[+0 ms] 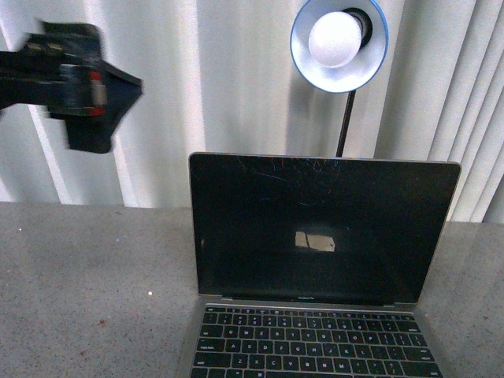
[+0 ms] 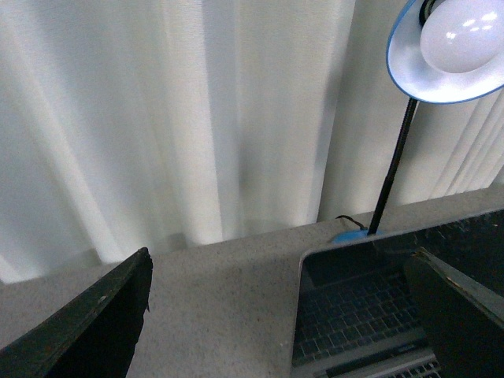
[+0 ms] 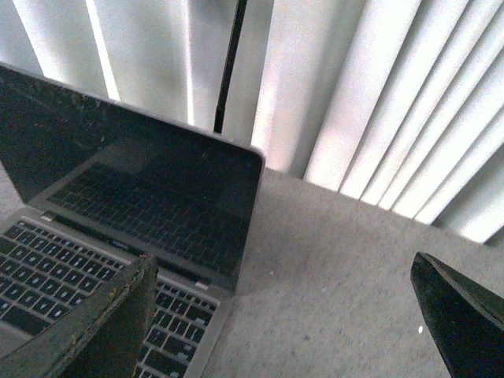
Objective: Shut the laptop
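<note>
- The laptop (image 1: 324,236) sits open on the grey speckled surface (image 1: 87,276). The lid is pretty much upright and the keyboard end is toward the robot. The screen is black and scratched up near its top edge.
- The left claw (image 2: 281,260) is up in the air, above and out to the left of the laptop's top left corner, well apart from it. It's just a blurry dark blob in the front view. Its own wrist camera shows both fingers (image 2: 94,323) spread wide with nothing between them.
- The right claw (image 3: 281,264) doesn't show in the front view. Its wrist camera puts it off the laptop's right side, looking over the lid's right corner and the keys. Its fingers are spread wide too, gripping nothing.
- Behind the laptop there's a desk lamp (image 1: 339,43) with a blue shade, a white bulb and a thin black neck rising behind the lid's top edge. Its blue base sits on the surface just behind the lid.
- A white pleated curtain (image 1: 213,79) runs across the back, behind the laptop and the lamp.
</note>
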`<act>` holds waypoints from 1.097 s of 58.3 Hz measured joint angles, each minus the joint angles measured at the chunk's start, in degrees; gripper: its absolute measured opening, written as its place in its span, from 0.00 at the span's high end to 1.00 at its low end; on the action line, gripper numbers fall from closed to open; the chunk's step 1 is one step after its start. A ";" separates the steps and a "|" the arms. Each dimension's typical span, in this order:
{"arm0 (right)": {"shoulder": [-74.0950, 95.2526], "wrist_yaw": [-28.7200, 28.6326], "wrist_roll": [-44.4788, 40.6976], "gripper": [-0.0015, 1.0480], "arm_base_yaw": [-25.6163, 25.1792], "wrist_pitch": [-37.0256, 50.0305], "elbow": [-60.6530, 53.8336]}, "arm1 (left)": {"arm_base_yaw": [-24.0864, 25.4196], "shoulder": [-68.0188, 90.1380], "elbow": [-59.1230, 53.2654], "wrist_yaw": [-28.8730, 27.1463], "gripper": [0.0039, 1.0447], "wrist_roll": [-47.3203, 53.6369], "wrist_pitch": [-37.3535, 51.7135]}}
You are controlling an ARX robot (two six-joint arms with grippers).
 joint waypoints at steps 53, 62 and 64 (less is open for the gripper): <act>27.41 -6.95 -41.18 0.97 8.37 -20.20 32.37 | -6.10 29.51 42.86 -9.57 0.97 24.76 -27.65; 31.04 -6.91 -44.76 0.97 9.55 -22.93 36.54 | -7.04 30.58 45.46 -8.96 0.97 25.57 -32.17; 31.98 -6.97 -45.44 0.97 9.75 -23.54 37.51 | -7.21 30.73 45.70 -8.76 0.97 25.73 -32.76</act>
